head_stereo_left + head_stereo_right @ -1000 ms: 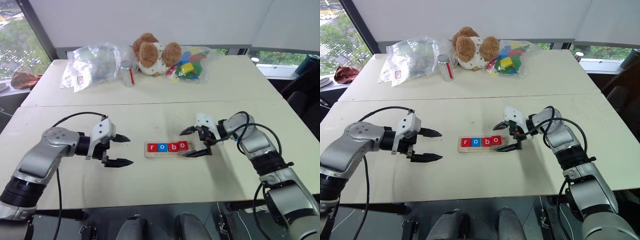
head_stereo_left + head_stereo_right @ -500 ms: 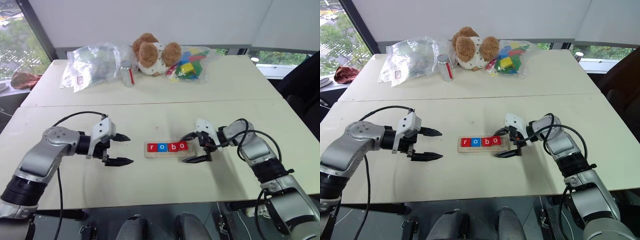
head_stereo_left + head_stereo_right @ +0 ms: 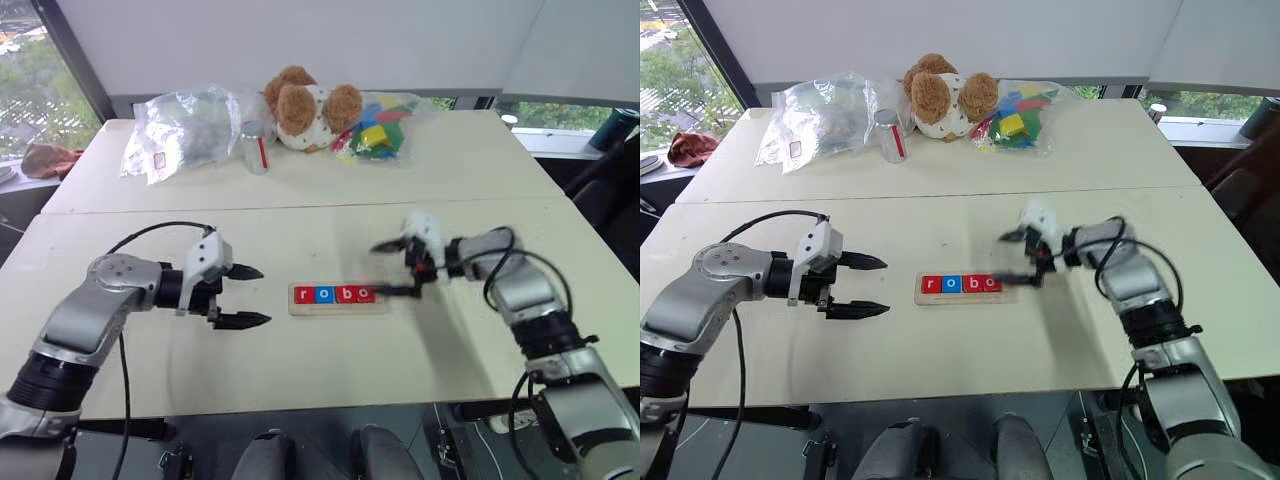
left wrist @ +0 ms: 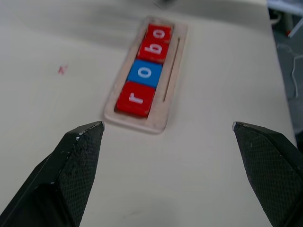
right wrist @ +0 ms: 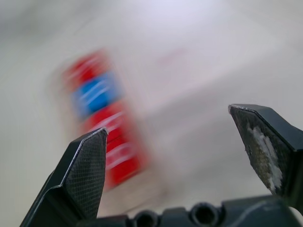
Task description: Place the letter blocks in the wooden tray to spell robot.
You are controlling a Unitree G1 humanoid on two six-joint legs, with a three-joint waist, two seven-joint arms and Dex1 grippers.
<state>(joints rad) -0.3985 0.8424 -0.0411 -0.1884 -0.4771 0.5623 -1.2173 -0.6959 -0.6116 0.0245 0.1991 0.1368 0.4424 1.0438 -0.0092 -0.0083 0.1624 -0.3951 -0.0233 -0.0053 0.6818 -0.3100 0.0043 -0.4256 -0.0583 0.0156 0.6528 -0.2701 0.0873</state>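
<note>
So the wooden tray (image 3: 338, 297) sits mid-table between our arms, reading r-o-b-o; we can't spot the t anywhere. Best find it first, then drop it squarely at the free right end. Left gripper (image 3: 245, 296) and right gripper (image 3: 392, 268) both hover, jaws spread, empty.

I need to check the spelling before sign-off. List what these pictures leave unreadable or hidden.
- Letter blocks: r, o, b, o read in the head views; a fifth tile cannot be made out.
- Wooden tray, right end: in the left eye view the blurred right gripper crosses it.
- Right wrist view: motion blur smears every letter.
- Left wrist view: the dark shape beyond the tray is blurred.
- Clear bag: contents unclear through crumpled plastic.
</note>
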